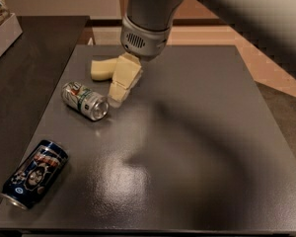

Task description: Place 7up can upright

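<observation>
The 7up can (84, 99), silver with green and white markings, lies on its side on the dark grey table (197, 132), its shiny end facing front right. My gripper (116, 98) hangs from the grey wrist (144, 31) just right of the can. In the picture its cream tip is close to the can's shiny end, and I cannot tell how high it is or whether it touches. It holds nothing that I can see.
A dark blue can (34, 173) with red-and-white graphics lies on its side at the front left corner. A pale yellow block (101, 68) lies behind the 7up can, partly behind my gripper. A second dark table (24, 83) adjoins on the left.
</observation>
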